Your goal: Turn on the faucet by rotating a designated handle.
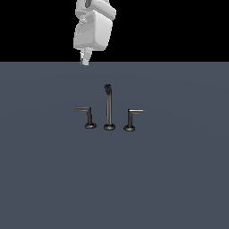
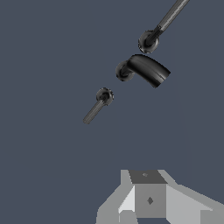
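So nearest the exterior camera there's just a big stretch of flat slate-grey worktop (image 1: 114, 188) with nothing standing on it until you reach the faucet (image 1: 109, 107), roughly mid-scene.

It's a three-piece dark metal set in a row. In the middle is the tall thin spout (image 1: 108, 105), upright on its round base, with a little curved tip at the top. On the exterior view's left of it sits the designated handle (image 1: 86, 115): short L-shaped lever on a round base, thin arm sticking out horizontally toward the exterior view's left from the top of its post. On the exterior view's right is the mirrored lever (image 1: 133, 118), arm pointing the other way. All three bases are near each other but not touching.

Further back and higher up, the white arm hangs over the far edge of the worktop, with the hand (image 1: 84, 59) at its lower end, well apart from the faucet and roughly in line with the designated handle in the exterior view. Nothing's in it. Whether the fingers are spread or together, honestly can't tell; it's tiny in the exterior view, and the wrist view only shows blocky grey bits of the hand (image 2: 148, 197) at the edge.

The wrist view looks down at the set: spout (image 2: 146, 70) foreshortened, with a lever on either side of it.
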Controlling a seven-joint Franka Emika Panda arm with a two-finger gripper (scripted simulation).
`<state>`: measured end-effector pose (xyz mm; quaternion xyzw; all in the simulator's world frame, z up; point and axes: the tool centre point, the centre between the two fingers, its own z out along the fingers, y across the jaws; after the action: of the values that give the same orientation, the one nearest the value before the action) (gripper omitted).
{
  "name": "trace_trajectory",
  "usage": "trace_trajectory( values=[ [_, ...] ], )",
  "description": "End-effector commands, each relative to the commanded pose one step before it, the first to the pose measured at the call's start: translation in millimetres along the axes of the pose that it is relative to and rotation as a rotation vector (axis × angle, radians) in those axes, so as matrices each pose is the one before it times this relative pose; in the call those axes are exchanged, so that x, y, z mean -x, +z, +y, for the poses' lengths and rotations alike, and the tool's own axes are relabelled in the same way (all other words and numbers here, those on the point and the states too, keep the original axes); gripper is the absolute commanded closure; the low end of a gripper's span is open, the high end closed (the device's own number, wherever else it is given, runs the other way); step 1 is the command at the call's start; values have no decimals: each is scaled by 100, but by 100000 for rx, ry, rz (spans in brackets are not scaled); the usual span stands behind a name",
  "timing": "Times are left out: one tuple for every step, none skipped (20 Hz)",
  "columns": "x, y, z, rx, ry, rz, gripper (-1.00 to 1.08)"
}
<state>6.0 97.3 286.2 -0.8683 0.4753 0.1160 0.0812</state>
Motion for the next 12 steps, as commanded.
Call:
trace_trajectory(
  values=[
    [-767, 1854, -1299, 198, 8052, 970, 108],
    [-259, 738, -505, 86, 3111, 545, 108],
    [-239, 741, -501, 68, 3088, 615, 108],
    [-219, 743, -497, 45, 3065, 683, 108],
    [-198, 743, -492, 17, 3038, 749, 108],
    [-177, 744, -486, -14, 3009, 812, 108],
    [-156, 743, -480, -50, 2979, 873, 108],
    [-134, 742, -473, -90, 2944, 931, 108],
    [-114, 740, -466, -135, 2910, 986, 108],
    [-91, 737, -457, -182, 2872, 1037, 108],
    [-71, 734, -449, -233, 2834, 1085, 108],
    [-48, 729, -439, -288, 2793, 1128, 108]
  ],
)
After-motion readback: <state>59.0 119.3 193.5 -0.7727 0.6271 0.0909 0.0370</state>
